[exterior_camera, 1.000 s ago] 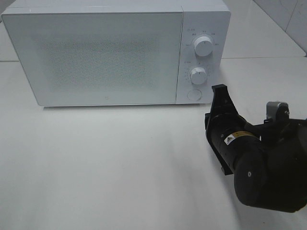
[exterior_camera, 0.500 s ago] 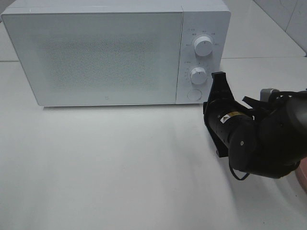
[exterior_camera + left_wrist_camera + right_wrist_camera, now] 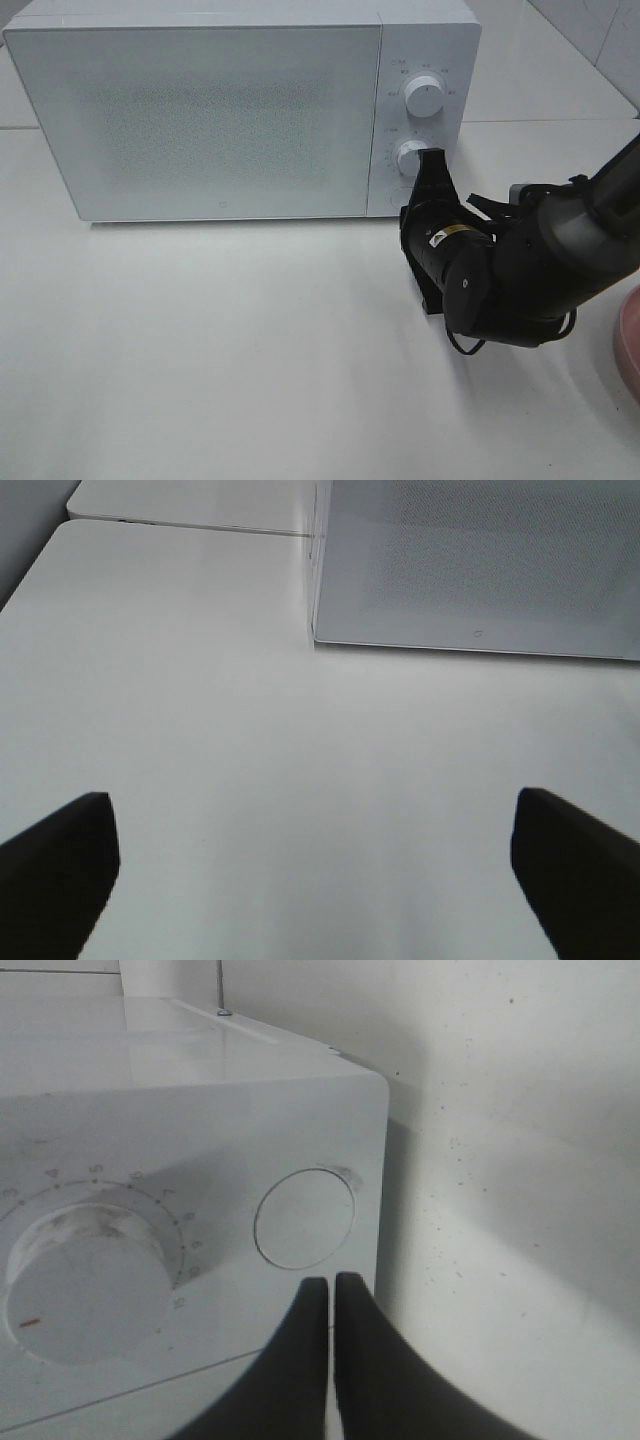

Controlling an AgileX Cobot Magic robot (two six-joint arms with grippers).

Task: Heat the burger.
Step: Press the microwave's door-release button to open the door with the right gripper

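I am aiming the right gripper (image 3: 332, 1282), jaws pressed together as one blunt tip, at the round button (image 3: 305, 1218) on the microwave (image 3: 200, 110).

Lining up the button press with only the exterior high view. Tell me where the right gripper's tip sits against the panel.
Observer: Right wrist view shows the right gripper shut, its tip at the rim of the round button, not on its centre; contact unclear.
Operator: Report the left gripper; I can't see it.
Observer: The left gripper is open over the table, facing the microwave and its closed door.
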